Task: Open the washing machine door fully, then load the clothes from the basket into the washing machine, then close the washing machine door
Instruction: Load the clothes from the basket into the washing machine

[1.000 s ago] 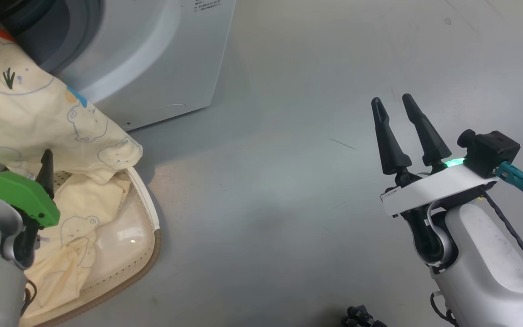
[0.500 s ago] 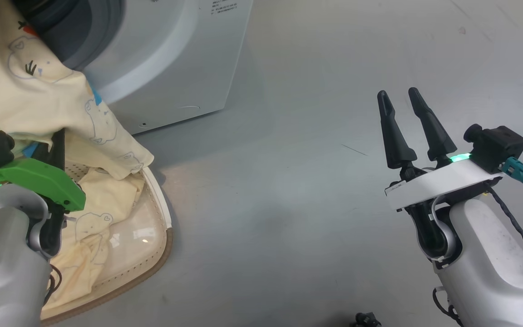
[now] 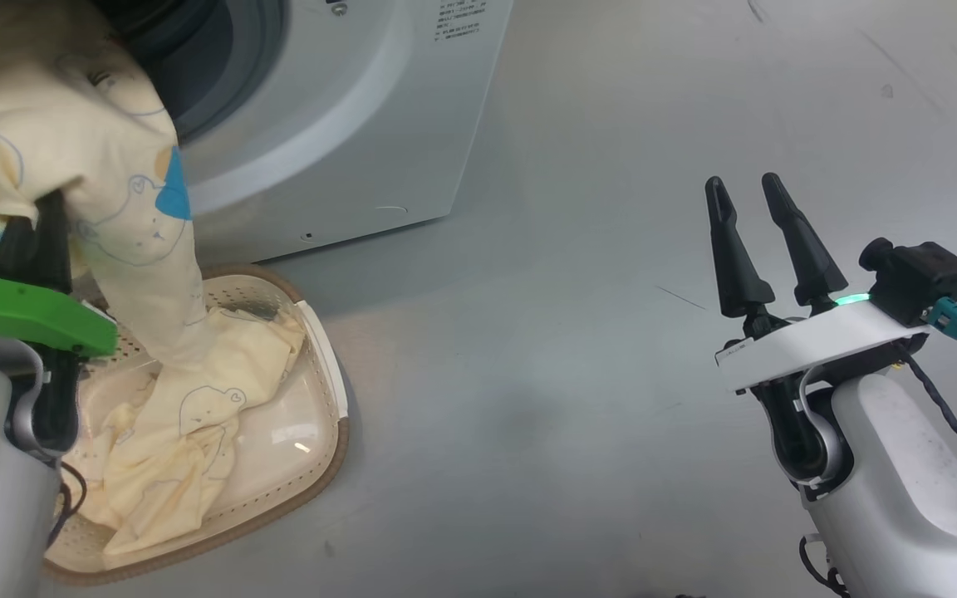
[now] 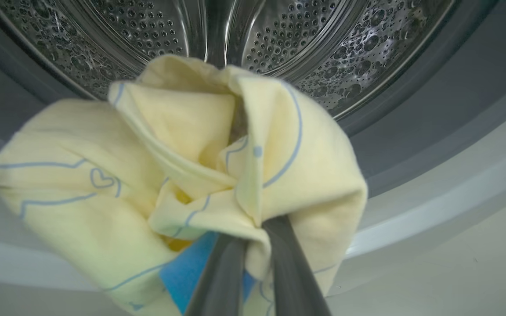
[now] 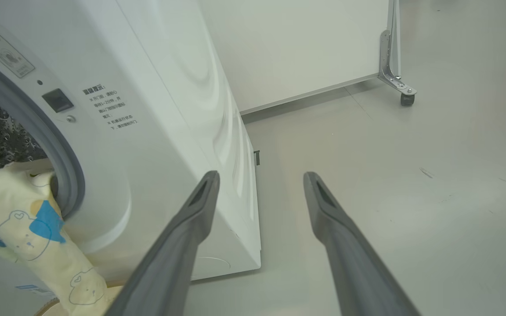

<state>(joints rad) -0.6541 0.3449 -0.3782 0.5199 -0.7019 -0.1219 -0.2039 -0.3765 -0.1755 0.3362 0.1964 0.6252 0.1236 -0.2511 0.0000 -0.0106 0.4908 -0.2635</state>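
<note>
A: Where the left pincer (image 4: 255, 228) rises at the left, what does it hold?
B: Its fingers are pressed together on a pale yellow garment (image 4: 182, 145) with blue bear outlines and a bright blue patch. The garment is bunched right before the steel drum (image 4: 323, 48) of the washing machine (image 3: 362, 124).
A: And below it?
B: The garment hangs down and its lower end trails into the basket (image 3: 316, 486) on the floor (image 3: 578, 390), where more yellow clothes (image 3: 188, 415) lie. The basket stands just in front of the machine's base.
A: The machine's mouth?
B: Uncovered, with the grey gasket (image 5: 66, 175) showing.
A: Further right?
B: The right pincer (image 3: 742, 181) hovers over the floor, well apart from the machine, its fingers spread apart and empty.
</note>
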